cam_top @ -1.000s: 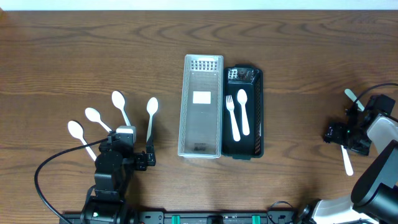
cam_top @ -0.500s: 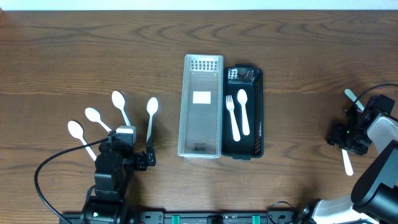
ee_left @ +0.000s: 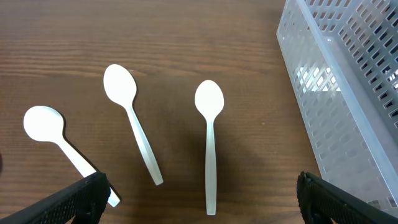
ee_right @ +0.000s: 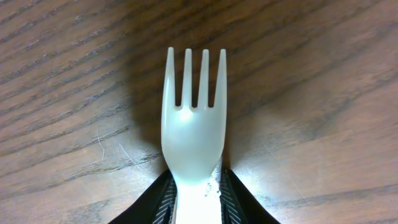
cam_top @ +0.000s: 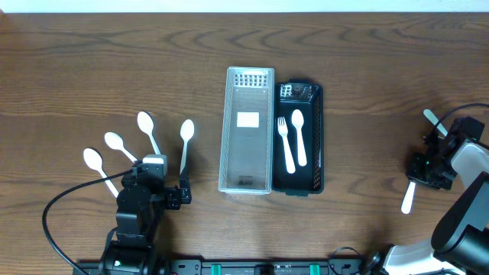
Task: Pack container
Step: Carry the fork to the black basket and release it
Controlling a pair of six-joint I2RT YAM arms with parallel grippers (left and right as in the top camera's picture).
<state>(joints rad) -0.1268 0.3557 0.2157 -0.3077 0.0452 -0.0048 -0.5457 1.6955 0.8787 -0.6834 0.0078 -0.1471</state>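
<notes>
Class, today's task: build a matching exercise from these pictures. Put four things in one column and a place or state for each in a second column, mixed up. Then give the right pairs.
Column one
1. left gripper
2. right gripper
3. black basket
4. clear basket

Column two
A. has a fork and a spoon lying in it
B. shut on the loose fork
C. open above white spoons on the table
D. see-through, with a white label

Pairs: 1-C, 2-B, 3-A, 4-D
</notes>
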